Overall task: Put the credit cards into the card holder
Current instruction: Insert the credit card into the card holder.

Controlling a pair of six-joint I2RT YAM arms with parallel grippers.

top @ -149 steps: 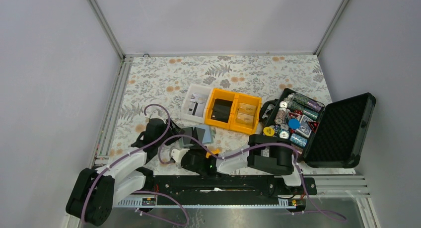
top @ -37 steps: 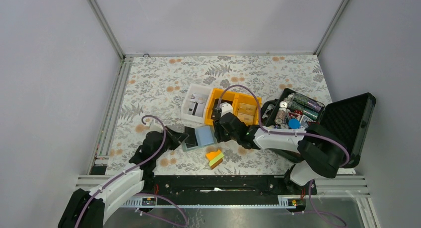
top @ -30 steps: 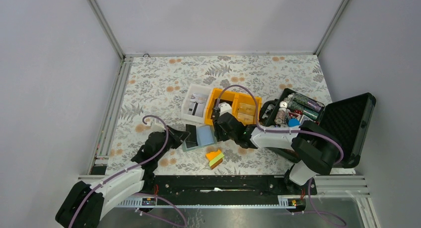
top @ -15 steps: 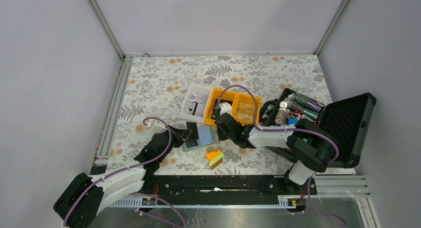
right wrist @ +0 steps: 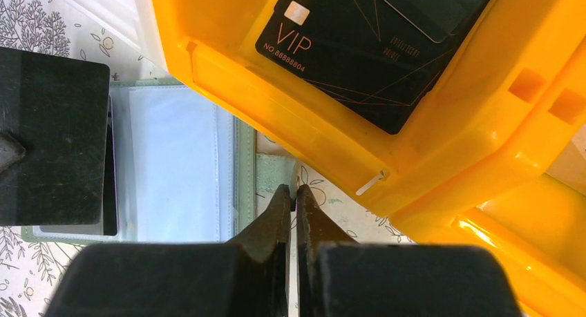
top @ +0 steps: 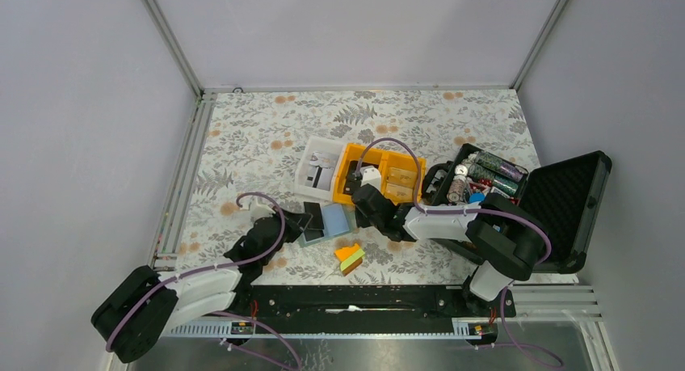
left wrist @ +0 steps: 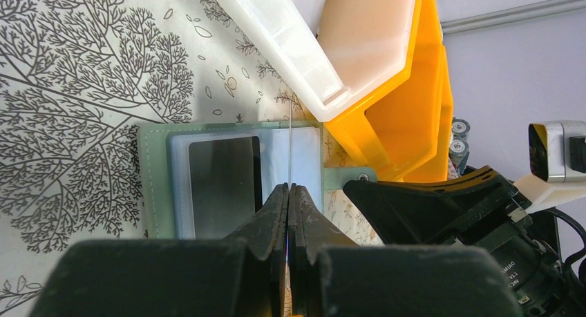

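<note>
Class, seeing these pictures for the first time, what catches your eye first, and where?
The bright orange bin in the middle of the floral table grabs the eye first, a black VIP card lying inside. At the right stands an open black case packed with small items; in front of the bin lies the open card holder.

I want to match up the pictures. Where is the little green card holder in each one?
Top view: the card holder lies open on the flowery table, just in front of the orange bin, towards its left end.
Left wrist view: it is in the middle of the picture, with the orange bin to its upper right.
Right wrist view: it is at the left, below and left of the orange bin.
Shared landmark: the orange bin.
</note>
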